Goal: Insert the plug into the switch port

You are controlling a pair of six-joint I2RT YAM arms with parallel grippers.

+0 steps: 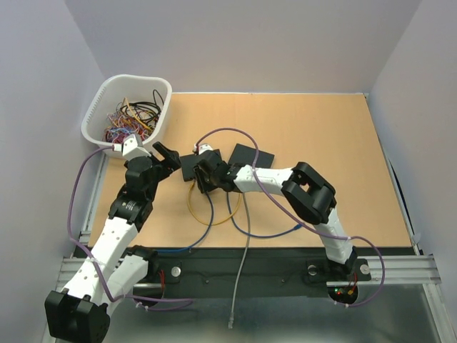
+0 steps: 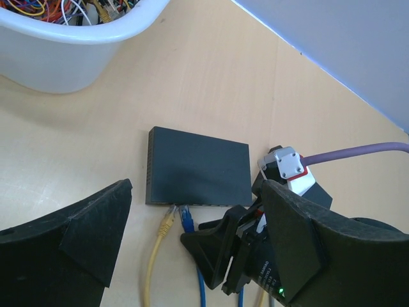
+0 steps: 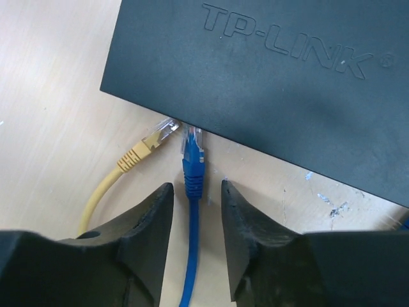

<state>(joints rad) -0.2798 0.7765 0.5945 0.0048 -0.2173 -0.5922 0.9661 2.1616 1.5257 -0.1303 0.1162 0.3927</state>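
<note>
right fingers [image 3: 153, 224] apart, straddling blue cable [image 3: 190, 256] just behind blue plug [image 3: 193, 157] | plug tip at TP-Link switch [image 3: 275, 83] front edge, left of surface [image 3: 51, 96] centre | left fingers [image 2: 96, 236] wide apart | clamp squarely, push straight in

Site type: robotics lab test cell; not a home or shop.

Evidence:
- Plain white partition walls [image 1: 250, 43] box in the bench at 9, 12 and 3 o'clock.
- Bare plywood tabletop [image 1: 343, 136] on aluminium extrusion rails [image 1: 403, 270] at 6 o'clock.
- 2 white-and-black robot arms, left arm [image 1: 114, 239] and right arm [image 1: 310, 193], bolted along that edge.
- White plastic bin [image 2: 57, 61] of mixed wires at 10 o'clock.
- TP-LINK network switch [image 3: 268, 83] approx. centre.
</note>
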